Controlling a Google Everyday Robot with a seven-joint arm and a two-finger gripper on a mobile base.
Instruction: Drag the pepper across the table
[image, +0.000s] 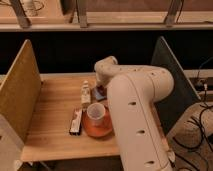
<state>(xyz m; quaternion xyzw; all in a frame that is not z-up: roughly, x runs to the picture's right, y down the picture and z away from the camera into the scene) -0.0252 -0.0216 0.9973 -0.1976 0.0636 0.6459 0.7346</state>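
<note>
The wooden table (55, 120) has upright side panels on the left and right. My white arm reaches in from the lower right, and its wrist bends down over the middle of the table. My gripper (102, 85) is at the end of that wrist, low over the table next to a flat grey-blue square (98, 94), and the arm mostly hides it. The pepper does not show; the arm covers the spot under the gripper. A slim white bottle (86, 93) stands just left of the gripper.
A white cup (96, 114) stands on an orange plate (98, 131) in front of the gripper. A mostly white box with black edges lies left of the plate. A tan panel (20, 95) is on the left and a grey panel (172, 75) on the right. Cables lie on the floor at the right.
</note>
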